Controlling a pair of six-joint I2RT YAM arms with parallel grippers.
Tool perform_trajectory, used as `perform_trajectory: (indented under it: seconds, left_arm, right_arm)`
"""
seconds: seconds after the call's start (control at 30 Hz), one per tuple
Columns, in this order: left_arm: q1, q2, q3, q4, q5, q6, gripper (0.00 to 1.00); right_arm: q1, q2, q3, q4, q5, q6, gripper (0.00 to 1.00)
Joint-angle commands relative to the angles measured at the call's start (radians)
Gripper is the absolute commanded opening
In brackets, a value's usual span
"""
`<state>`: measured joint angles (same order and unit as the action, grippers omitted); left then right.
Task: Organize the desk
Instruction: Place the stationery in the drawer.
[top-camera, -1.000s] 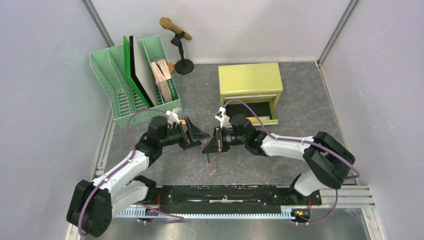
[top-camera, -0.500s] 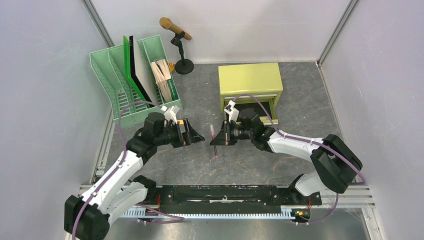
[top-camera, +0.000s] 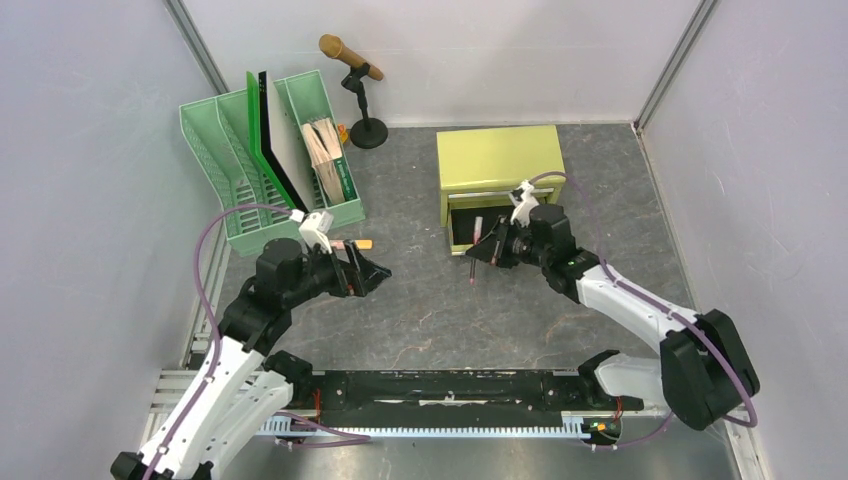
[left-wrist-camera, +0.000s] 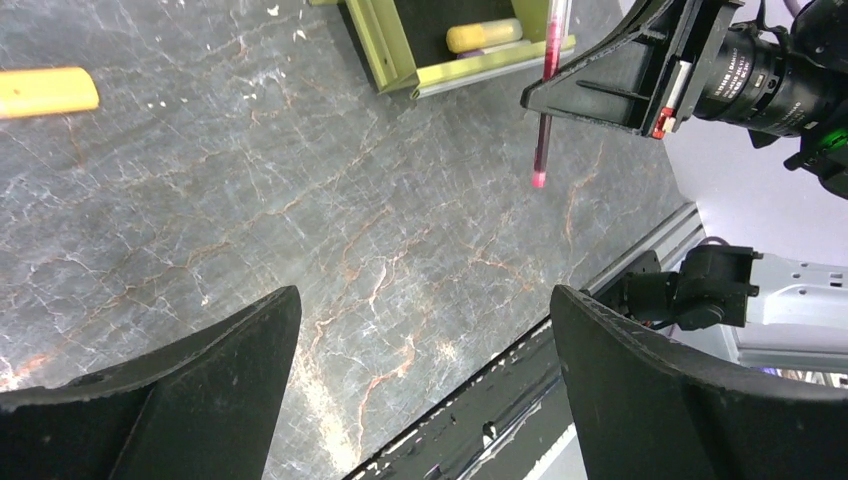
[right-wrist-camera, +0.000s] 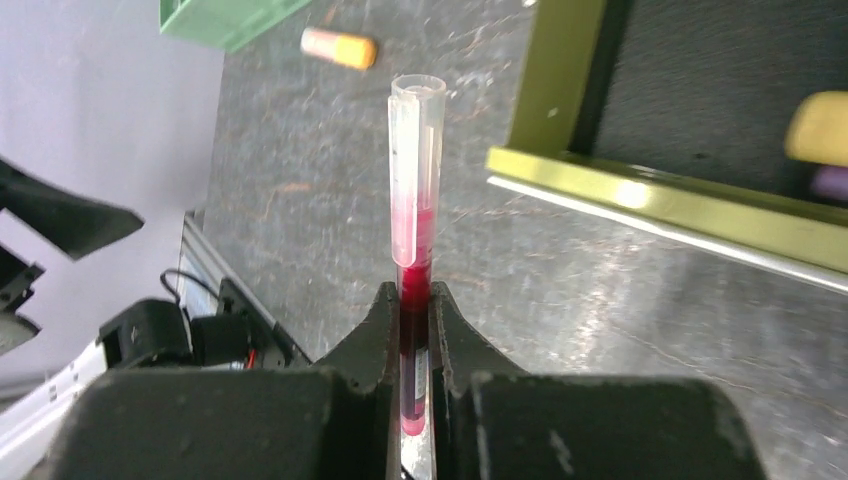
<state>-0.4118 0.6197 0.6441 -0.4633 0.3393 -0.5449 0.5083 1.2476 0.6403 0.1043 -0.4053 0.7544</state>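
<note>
- Two tools over one worktop (top-camera: 420, 320): dark grey, stone-like, flat under everything, with pale walls all round. Hard and heavy, not for lifting, only for clearing of the small things on top.
- Far left: green file rack (top-camera: 240, 190) by the wall, with folders inside.
- Left tool (left-wrist-camera: 422, 300): spread wide apart, nothing inside, hanging over bare worktop.
- Close by: small orange stick (left-wrist-camera: 45, 90), lying flat near the rack. Likely light and round, so quick to roll away. Best pinched across the middle.
- Middle: thin pen (right-wrist-camera: 414, 230), pink-red with a see-through cap, up in the air and off the worktop. Probably light, stiff and smooth, so a bit slippery. Best held on the thick red part, not on the cap.
- Right tool (right-wrist-camera: 413, 300): squeezed tight on the red part of the pen, clear cap sticking out past the tips.
- Right: yellow-green cabinet (top-camera: 498, 158) at the back, lower drawer (right-wrist-camera: 640, 200) pulled out, just beside the pen. Yellow thing (left-wrist-camera: 483, 35) lying inside.
- Probably next: pen into that drawer, let go gently, no bump on the thin front edge.
</note>
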Motion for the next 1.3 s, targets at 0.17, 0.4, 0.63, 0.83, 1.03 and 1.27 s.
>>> perform_trajectory:
  seconds: [0.17,0.4,0.63,0.83,1.03,1.27]
  left_arm:
    - [0.000,-0.116,-0.043,0.119,-0.016,-0.002,1.00]
    - [0.000,-0.210,-0.135,0.253,-0.062,-0.094,1.00]
    - [0.000,-0.234,-0.165,0.214,-0.117,-0.149,1.00]
    - [0.000,-0.243,-0.160,0.130,-0.218,-0.183,1.00]
    - [0.000,-0.252,-0.158,0.100,-0.240,-0.176,1.00]
    - [0.000,-0.265,-0.167,0.072,-0.250,-0.196,1.00]
  right_arm:
    - [-0.123,-0.091,-0.063,0.041,0.081,0.089,0.00]
    - [-0.178,-0.080,-0.115,0.184,0.047,0.252,0.00]
    - [-0.183,-0.063,-0.141,0.236,0.154,0.395,0.00]
    - [-0.192,-0.009,-0.154,0.300,0.227,0.479,0.00]
    - [-0.203,0.047,-0.160,0.359,0.260,0.537,0.00]
    - [-0.220,0.108,-0.174,0.428,0.255,0.581,0.00]
